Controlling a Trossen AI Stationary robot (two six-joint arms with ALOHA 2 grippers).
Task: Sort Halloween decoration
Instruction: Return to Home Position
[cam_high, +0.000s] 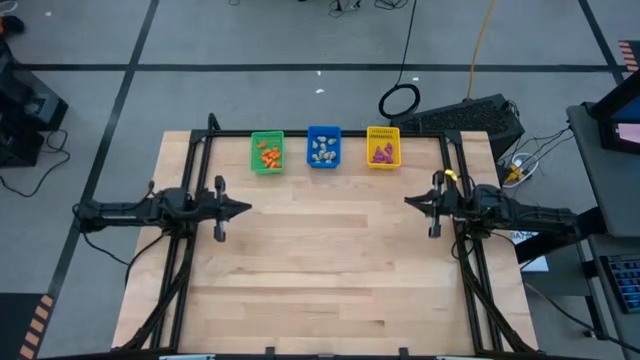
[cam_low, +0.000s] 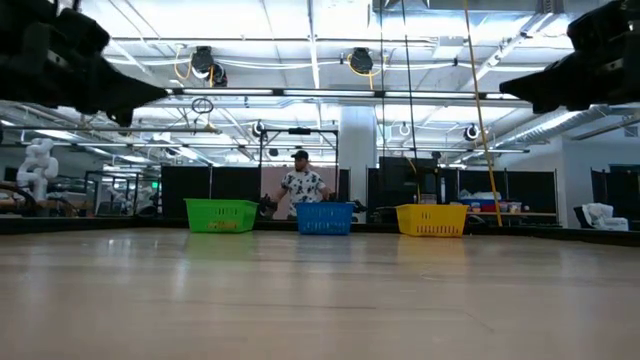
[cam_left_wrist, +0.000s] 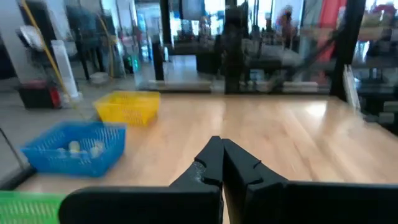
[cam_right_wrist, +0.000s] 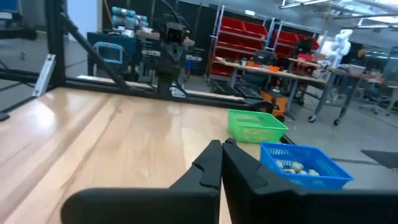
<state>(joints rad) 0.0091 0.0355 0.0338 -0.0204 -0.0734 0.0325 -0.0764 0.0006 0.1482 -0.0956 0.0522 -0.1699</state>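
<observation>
Left arm (cam_high: 150, 208) level over left edge of surface (cam_high: 320, 270), left hand (cam_high: 243, 208) pointing inward, fingers pressed together. Right arm (cam_high: 510, 212) mirrored at right edge, right hand (cam_high: 408, 200) likewise closed.

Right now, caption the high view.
Trinkets sorted in green bin, blue bin, yellow bin; left tool, right tool shut above table.

High view: bright, even overhead light; table (cam_high: 330, 260) uniformly lit, shadows faint and soft beneath left arm (cam_high: 160, 207) and right arm (cam_high: 500, 207).
Low view: ceiling lights (cam_low: 313, 60) glare hard; both arms mere black silhouettes against them; tabletop carries dull sheen.
Left wrist view: smeared; blue bin (cam_left_wrist: 71, 149) and yellow bin (cam_left_wrist: 127, 107) soft-edged; room behind washed out; pale glare on far boards.
Right wrist view: crisper, room well lit.
</observation>
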